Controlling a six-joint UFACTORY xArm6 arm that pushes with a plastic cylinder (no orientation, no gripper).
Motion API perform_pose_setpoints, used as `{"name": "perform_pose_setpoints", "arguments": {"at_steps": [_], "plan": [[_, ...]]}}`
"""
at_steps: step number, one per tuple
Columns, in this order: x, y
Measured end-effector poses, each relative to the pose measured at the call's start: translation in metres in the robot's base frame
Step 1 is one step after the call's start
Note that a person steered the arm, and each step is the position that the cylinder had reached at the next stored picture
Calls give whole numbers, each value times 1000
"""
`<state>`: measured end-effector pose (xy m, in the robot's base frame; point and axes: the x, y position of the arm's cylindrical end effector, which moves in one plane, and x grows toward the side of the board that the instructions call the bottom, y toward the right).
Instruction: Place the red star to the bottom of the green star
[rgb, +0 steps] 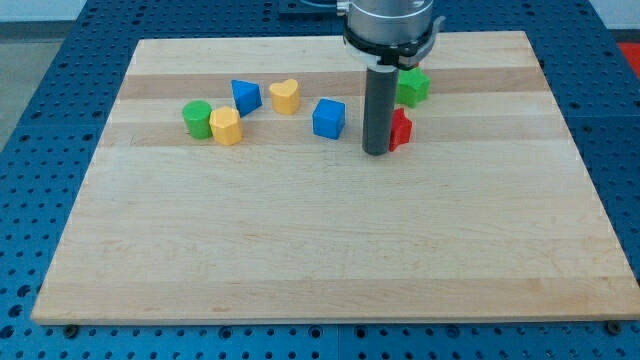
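The red star (401, 130) lies right of the board's middle, partly hidden behind my rod. The green star (412, 87) sits just above it, toward the view's top, with a small gap between them. My tip (376, 152) rests on the board at the red star's left side, touching or nearly touching it.
A blue cube (328, 118) lies left of my tip. Further left are a yellow heart (285, 96), a blue triangular block (245, 96), a yellow hexagonal block (226, 127) and a green cylinder (197, 119). The wooden board (320, 250) ends at a blue perforated table.
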<state>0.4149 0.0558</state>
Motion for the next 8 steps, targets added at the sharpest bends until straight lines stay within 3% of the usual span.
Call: {"name": "perform_pose_setpoints", "arguments": {"at_steps": [5, 8], "plan": [[-28, -12], [-36, 16]]}}
